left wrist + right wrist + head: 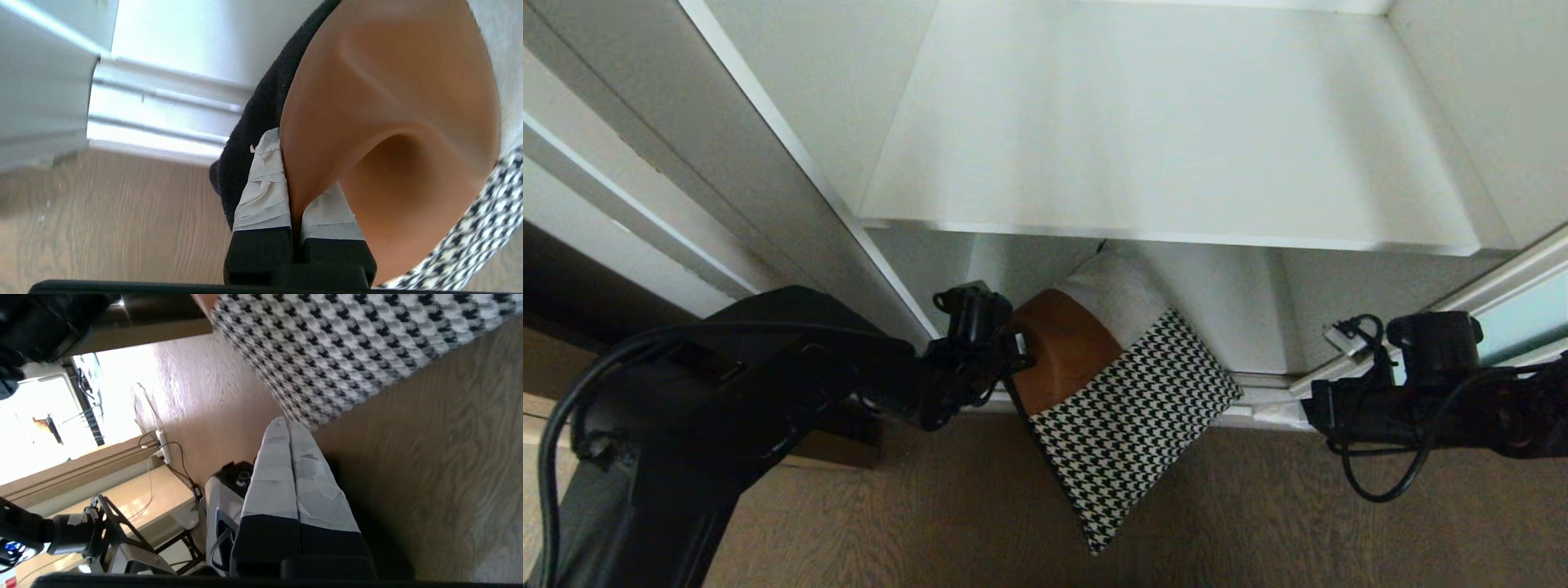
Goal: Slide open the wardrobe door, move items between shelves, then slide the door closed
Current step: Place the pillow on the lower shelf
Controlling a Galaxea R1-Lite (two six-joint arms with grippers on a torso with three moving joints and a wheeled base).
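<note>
Left pincer [292,179] pinches cushion [1123,384] at its brown corner; soft, light, droops (likely sags more if lifted). Right pincer [289,428] pressed together, empty.

the cushion [1123,384] has a brown leather patch, a black-and-white houndstooth patch and a pale grey patch, with a black underside. the shelf [1176,122] is plain white, as are its side walls. the floor [1258,506] is brownish wood grain. the door [1523,318] glass is pale aqua in a silver-white frame. both arms are black, fingers [261,192] wrapped in white tape.
</note>
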